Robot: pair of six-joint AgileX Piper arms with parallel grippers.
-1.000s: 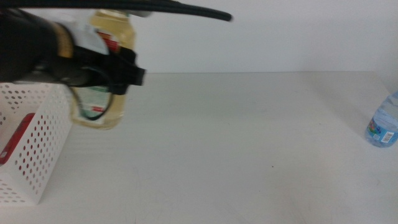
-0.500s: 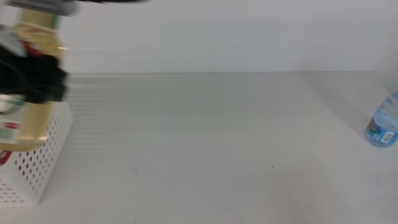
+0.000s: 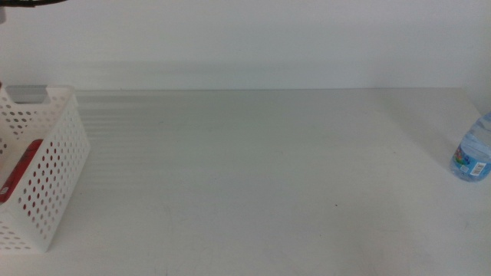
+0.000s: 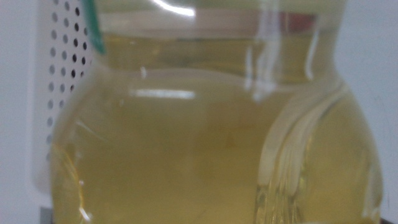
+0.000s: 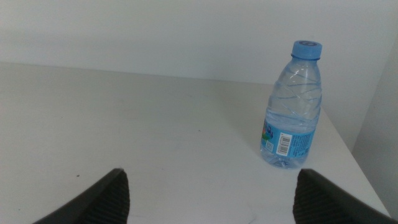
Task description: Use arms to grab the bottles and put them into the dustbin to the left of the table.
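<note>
The white dustbin [image 3: 42, 180] sits at the bench's [image 3: 268, 169] left edge; a red can [image 3: 21, 178] lies inside it, showing through the perforated wall; the yellow juice bottle [image 4: 211, 137] fills the left wrist view, pressed close to the camera with the perforated wall behind it; the left end effector itself is hidden there, so whether it grips I cannot tell; the right end effector [image 5: 208, 199] hangs over the bench with its jaws spread wide and empty; the clear water bottle [image 5: 293, 106] stands upright near the bench's right edge, ahead of those jaws.
</note>
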